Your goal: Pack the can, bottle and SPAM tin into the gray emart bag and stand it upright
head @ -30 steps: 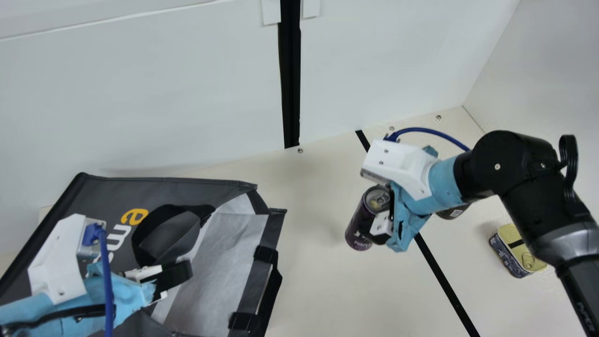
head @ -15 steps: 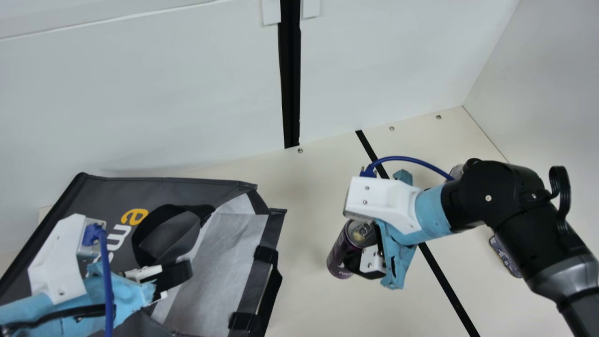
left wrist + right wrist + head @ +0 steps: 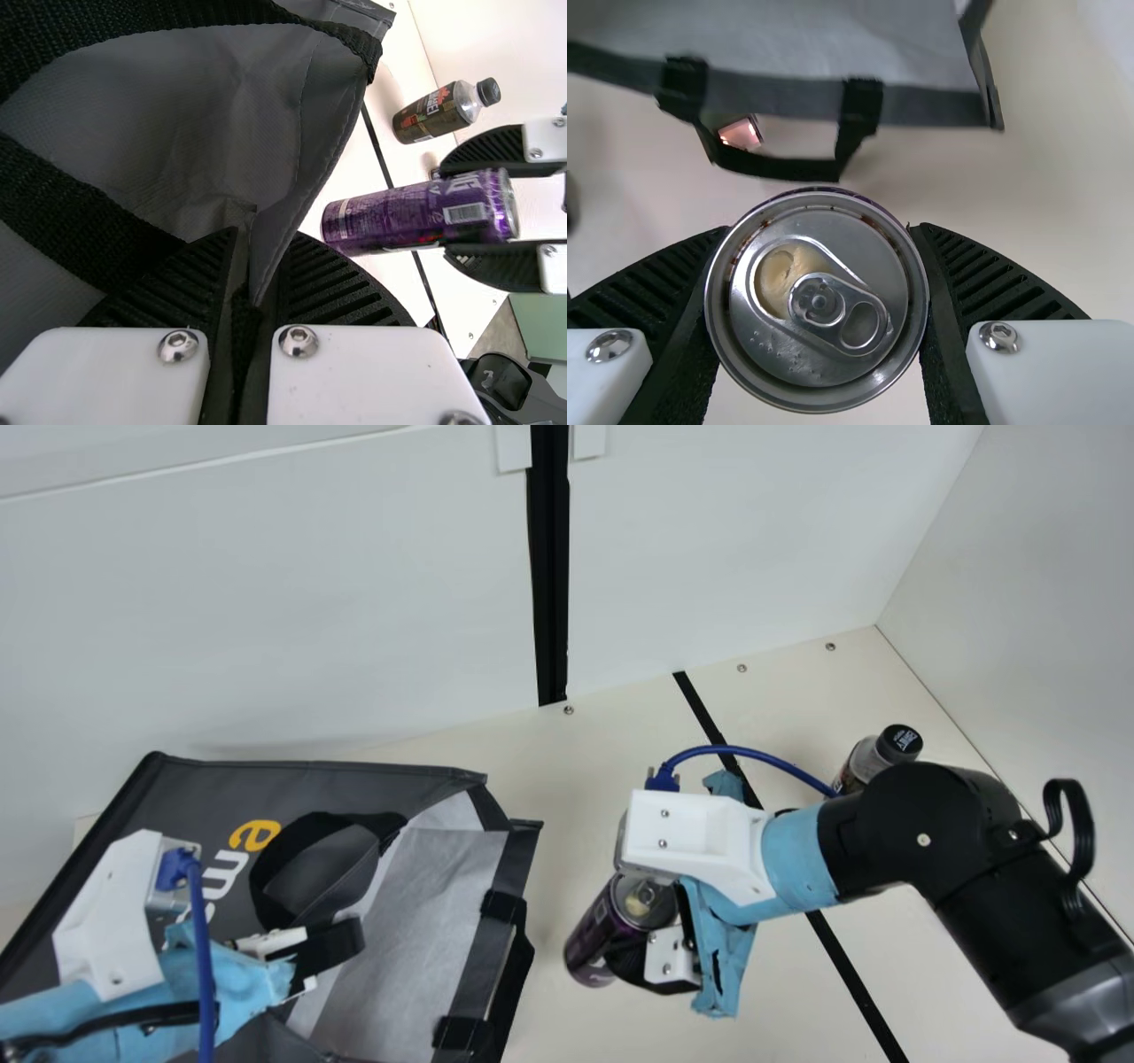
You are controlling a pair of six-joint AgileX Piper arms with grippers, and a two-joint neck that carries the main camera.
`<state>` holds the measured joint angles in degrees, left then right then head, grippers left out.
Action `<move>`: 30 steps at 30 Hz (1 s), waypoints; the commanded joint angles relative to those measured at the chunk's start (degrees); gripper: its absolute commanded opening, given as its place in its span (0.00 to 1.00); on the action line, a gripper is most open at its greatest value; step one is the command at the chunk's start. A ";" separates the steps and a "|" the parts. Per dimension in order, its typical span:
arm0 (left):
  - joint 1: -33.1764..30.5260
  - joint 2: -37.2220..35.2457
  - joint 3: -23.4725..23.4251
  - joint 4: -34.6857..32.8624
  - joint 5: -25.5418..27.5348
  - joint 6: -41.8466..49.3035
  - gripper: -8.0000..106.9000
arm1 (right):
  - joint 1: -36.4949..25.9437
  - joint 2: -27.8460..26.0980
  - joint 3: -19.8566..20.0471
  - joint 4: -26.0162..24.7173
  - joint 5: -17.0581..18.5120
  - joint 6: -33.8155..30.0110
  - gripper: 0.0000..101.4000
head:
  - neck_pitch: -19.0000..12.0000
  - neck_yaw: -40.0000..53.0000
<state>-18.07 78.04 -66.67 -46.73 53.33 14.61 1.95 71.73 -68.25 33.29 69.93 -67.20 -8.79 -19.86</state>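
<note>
The gray emart bag [image 3: 345, 779] lies on its side at the main view's left, its mouth facing right. My left gripper [image 3: 310, 957] is at the bag's upper side; in the left wrist view the left gripper [image 3: 248, 310] is shut on a fold of the bag's edge [image 3: 297, 204]. My right gripper [image 3: 642, 957] is shut on the purple can [image 3: 602, 930], tilted, right of the bag's mouth. In the right wrist view the can [image 3: 819, 301] sits between the fingers of the right gripper [image 3: 819, 297]. The bottle [image 3: 873, 757] stands behind the right arm.
A black strip [image 3: 842, 957] runs across the table [image 3: 549, 779] under the right arm. White walls [image 3: 266, 620] rise behind the table and at its right. A black handle [image 3: 775, 168] of the bag hangs off its rim toward the can.
My right gripper has carried the can left and nearer, toward the bag's mouth. The right arm's shift uncovers the bottle and hides the SPAM tin. My left arm has kept still.
</note>
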 commanded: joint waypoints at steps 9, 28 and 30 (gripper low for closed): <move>0.00 0.00 0.00 0.00 0.00 0.00 0.00 | 4.42 -1.99 -2.96 4.97 -0.03 6.32 0.00 | -1.21 -0.14; 0.00 0.00 0.00 0.00 0.00 0.00 0.00 | 3.74 -0.68 -7.81 13.15 -0.03 7.65 0.00 | -1.21 -0.14; 0.00 0.00 0.00 0.00 0.00 0.00 0.00 | 3.35 -0.34 -7.80 13.88 -0.03 7.07 0.00 | -1.21 -0.14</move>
<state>-18.07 78.04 -66.67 -46.73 53.33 14.61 5.45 71.36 -76.05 46.85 69.78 -59.88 -8.70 -19.86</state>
